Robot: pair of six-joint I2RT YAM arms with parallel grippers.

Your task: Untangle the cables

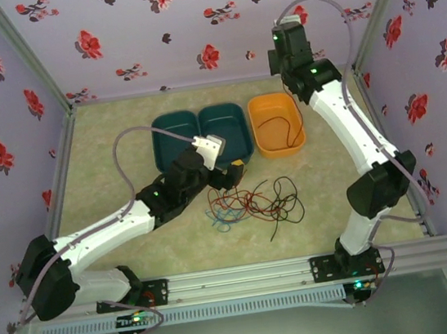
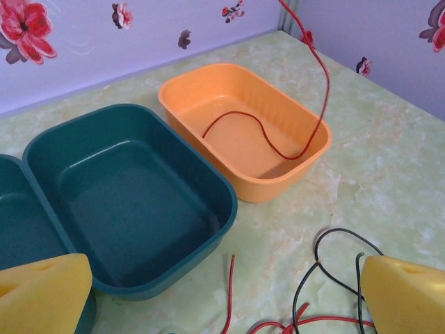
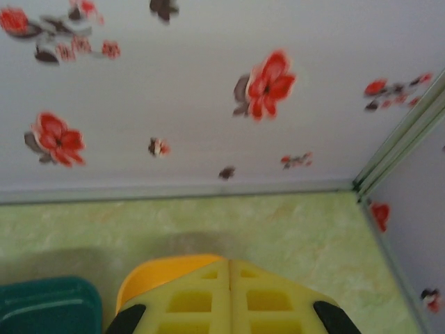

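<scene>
A loose tangle of red, black and blue cables [image 1: 255, 202] lies on the table in front of the bins. My left gripper [image 1: 233, 174] hovers at the tangle's left-rear edge. It stands open [image 2: 226, 309], its yellow fingers [image 2: 42, 292] wide apart, with a red cable end [image 2: 230, 285] and a black loop [image 2: 327, 261] on the table between them. One red cable [image 2: 316, 104] hangs down from above into the orange bin [image 2: 292, 177], its lower part lying on the bin floor. My right gripper [image 3: 229, 263] is raised high over that bin, jaws pressed together; the grip point itself is hidden.
Two teal bins [image 1: 176, 136] sit side by side left of the orange bin [image 1: 263, 141], both with nothing in them. Floral walls close in the back and both sides. The raised right arm [image 1: 350, 130] spans the right side of the table.
</scene>
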